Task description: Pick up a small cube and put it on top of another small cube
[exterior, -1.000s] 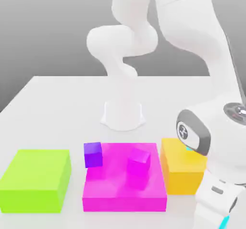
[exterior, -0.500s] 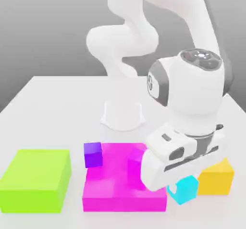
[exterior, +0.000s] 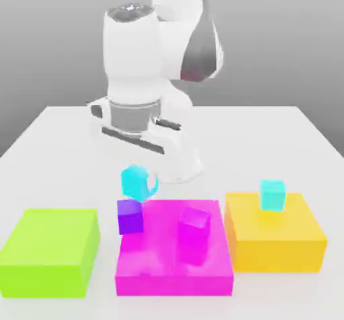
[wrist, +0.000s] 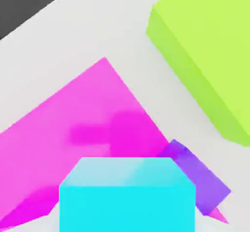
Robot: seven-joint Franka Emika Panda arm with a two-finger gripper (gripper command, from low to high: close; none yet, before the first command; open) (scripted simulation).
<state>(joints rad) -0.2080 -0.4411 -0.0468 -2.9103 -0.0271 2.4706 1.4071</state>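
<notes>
Counted on and above the white table (exterior: 60, 137): three flat blocks, namely one lime-green block (exterior: 50, 248), one magenta block (exterior: 161, 261) and one orange-yellow block (exterior: 275, 241); and four small cubes. The two-finger gripper (exterior: 139, 181) is clamped on the small sky-cyan plain cube (exterior: 136, 182), held in the air near the small deep purple-violet plain cube (exterior: 130, 216), which stands on the magenta block's corner. One magenta-pink small cube (exterior: 193, 226) rests on the magenta block; one turquoise small cube (exterior: 273, 195) rests on the orange-yellow block. A second ago, the gripper was low at the exterior view's right, beside the orange-yellow block; it has since crossed to the purple-violet cube.
</notes>
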